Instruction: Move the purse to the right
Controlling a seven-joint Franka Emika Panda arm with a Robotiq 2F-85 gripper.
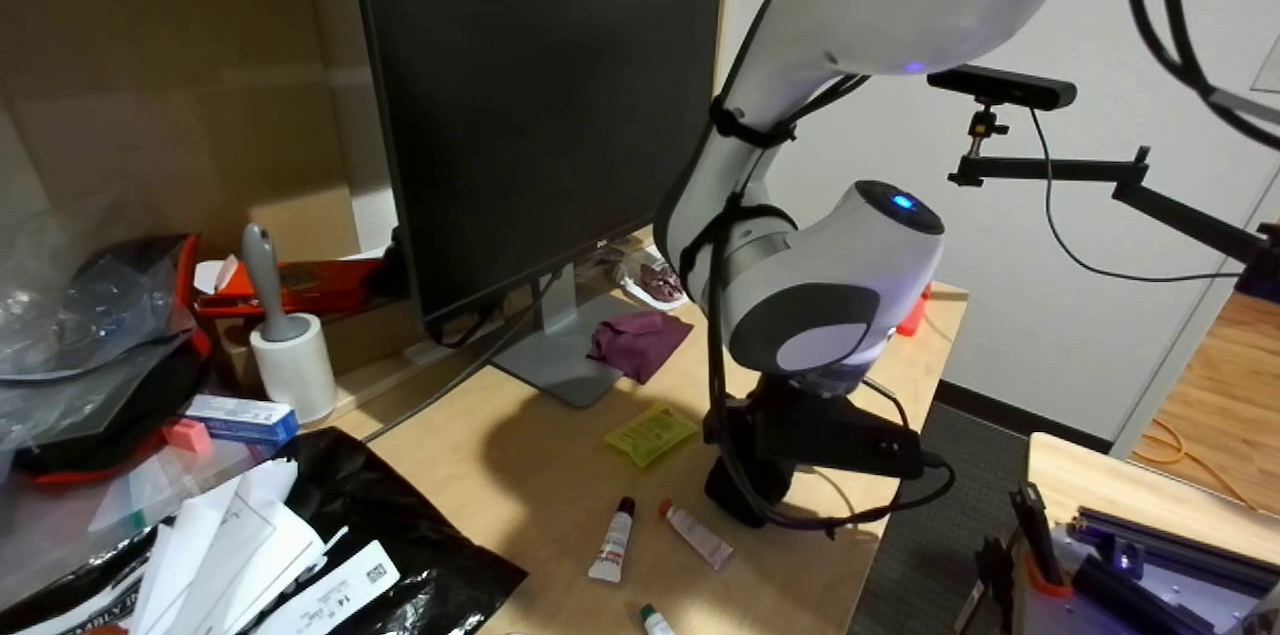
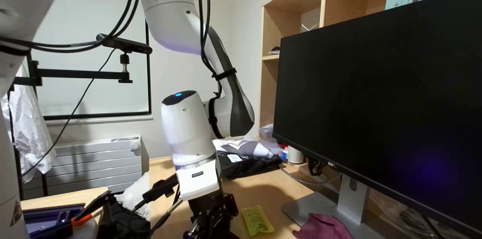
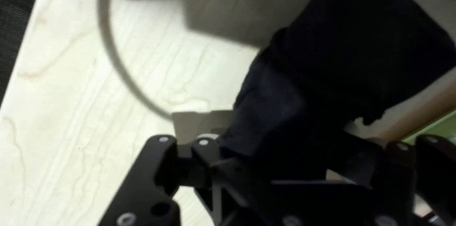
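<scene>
My black two-jawed pincer point(image 3: 285, 140) has its jaws apart, the soft black fabric purse point(image 3: 331, 62) bunched between them; whether they squeeze it I cannot tell. The purse is directly below me, over the pale wooden desk point(image 1: 800, 585). Near it lie a pink tube with an orange cap point(image 1: 700, 537) and a flat yellow plastic packet point(image 1: 650, 433). Farther off, a crumpled purple cloth point(image 1: 640, 343) lies at the flat grey foot point(image 1: 560, 375) of a wide black monitor point(image 1: 540, 115).

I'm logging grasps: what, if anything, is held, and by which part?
Cannot tell: the near end of the dark purse lies within the hand, but any pinch is hidden.
</scene>
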